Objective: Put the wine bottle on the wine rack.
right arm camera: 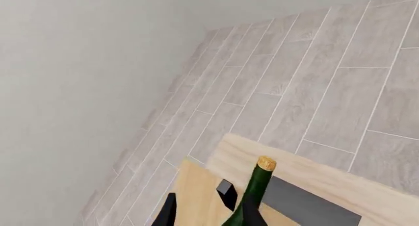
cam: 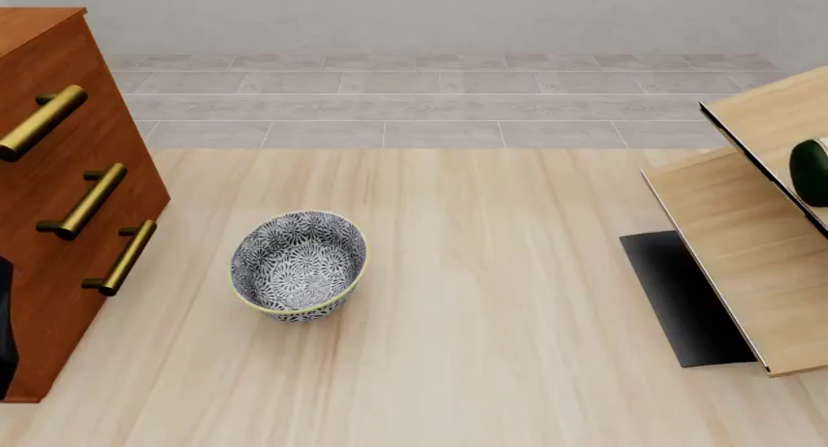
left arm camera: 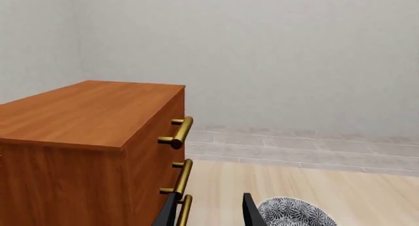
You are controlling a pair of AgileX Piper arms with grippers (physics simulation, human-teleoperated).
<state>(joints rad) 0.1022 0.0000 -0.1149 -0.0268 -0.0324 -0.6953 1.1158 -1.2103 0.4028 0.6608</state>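
Right wrist view: bottle [right arm camera: 252, 196] lying by open right claw [right arm camera: 199, 209] fingers, not gripped, on rack [cam: 738, 253] at right desk [cam: 492, 302] edge. Could slip or knock planks if tilted carelessly. Left claw [left arm camera: 209, 211] parted, empty, near cabinet [left arm camera: 85, 142] and bowl [cam: 299, 265].

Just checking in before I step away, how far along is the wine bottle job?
Done. The wine bottle is off the table and on the wine rack, no longer held between the right gripper fingers. Left: nothing.
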